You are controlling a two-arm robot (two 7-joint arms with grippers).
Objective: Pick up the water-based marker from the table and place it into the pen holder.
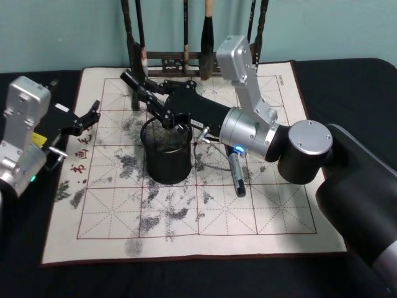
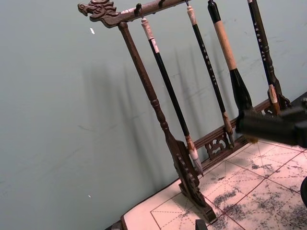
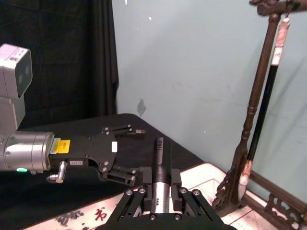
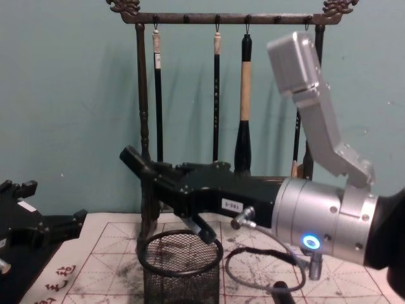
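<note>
slim black marker [image 3: 160, 163] clamped in the right pincer [image 3: 160, 181] above the round black wire-mesh pen holder [image 1: 166, 166].
white lettering near the marker's free end looks like "deli"; red characters [image 1: 77, 160] run along the white red-gridded calligraphy mat [image 1: 248, 217] at 9 o'clock. the marker juts from the pincer toward 11 o'clock, over the holder's 12 o'clock rim. the left pincer [image 1: 93, 115], fingers spread, sits at the mat's 9 o'clock edge.
</note>
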